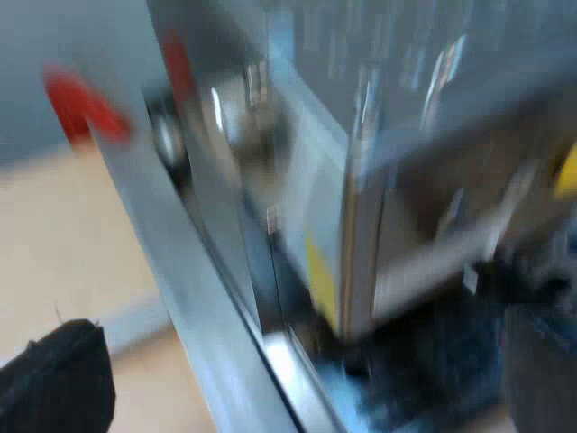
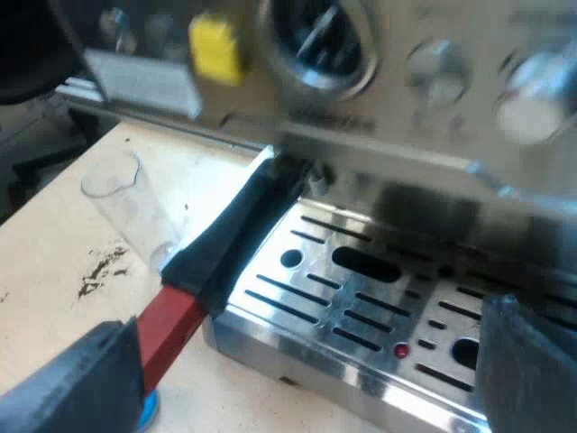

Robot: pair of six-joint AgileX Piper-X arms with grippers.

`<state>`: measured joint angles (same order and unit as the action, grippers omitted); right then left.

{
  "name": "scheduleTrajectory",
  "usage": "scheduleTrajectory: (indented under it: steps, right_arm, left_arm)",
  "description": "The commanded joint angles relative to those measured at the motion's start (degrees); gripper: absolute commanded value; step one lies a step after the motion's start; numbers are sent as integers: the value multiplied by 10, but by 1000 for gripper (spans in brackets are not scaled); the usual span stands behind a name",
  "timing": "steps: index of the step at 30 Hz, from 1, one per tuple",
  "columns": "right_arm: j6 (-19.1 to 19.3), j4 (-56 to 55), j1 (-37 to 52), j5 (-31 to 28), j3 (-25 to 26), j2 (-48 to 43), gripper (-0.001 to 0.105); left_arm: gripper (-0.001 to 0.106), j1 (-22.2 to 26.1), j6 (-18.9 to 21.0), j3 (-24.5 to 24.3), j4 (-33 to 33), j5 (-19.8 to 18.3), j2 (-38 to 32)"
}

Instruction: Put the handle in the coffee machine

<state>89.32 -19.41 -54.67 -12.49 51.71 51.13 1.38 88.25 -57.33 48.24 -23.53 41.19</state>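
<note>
The holder's dark handle (image 2: 239,230) runs from under the espresso machine's (image 2: 379,99) front out over the drip tray (image 2: 361,307), and its red end (image 2: 171,325) lies against one finger (image 2: 63,388) of my right gripper (image 2: 288,383). That gripper is open, its other finger (image 2: 532,361) standing far off over the tray. My left gripper (image 1: 297,388) is open close to the machine's metal side (image 1: 361,180). Past the machine's edge there is a blurred red shape (image 1: 86,104); I cannot tell what it is.
A clear measuring glass (image 2: 126,203) stands on the pale table (image 2: 54,271) beside the handle, with spilled coffee grounds (image 2: 101,268) near it. A yellow tag (image 2: 216,45) hangs on the machine's front, next to a round dial (image 2: 320,41) and knobs (image 2: 532,99).
</note>
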Motion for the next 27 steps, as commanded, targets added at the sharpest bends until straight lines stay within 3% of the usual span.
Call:
scheduleTrajectory:
  steps: [1, 4, 9, 12, 16, 18, 27]
  right_arm:
    - [-2, -66, 37, 26, 38, -4, 76]
    - [-2, -127, 100, 68, 71, -5, 76]
    - [19, -178, 217, 132, 109, -5, 76]
    - [33, -201, 294, 169, 123, -7, 76]
    - [43, -228, 396, 192, 127, -19, 76]
    - [63, -243, 436, 193, 127, -28, 76]
    - [136, -305, 534, 193, 127, -118, 76]
  left_arm:
    - [89, -1, 23, -26, -24, 8, -13]
    - [89, -1, 32, -59, -23, 5, -16]
    - [89, -1, 30, -80, -60, -53, -16]
    - [89, -1, 32, -79, -91, -54, -16]
    - [87, -1, 69, -81, -60, -38, -20]
    - [85, -1, 68, -81, -41, -29, -25]
    - [58, -1, 28, -81, 20, -13, -120]
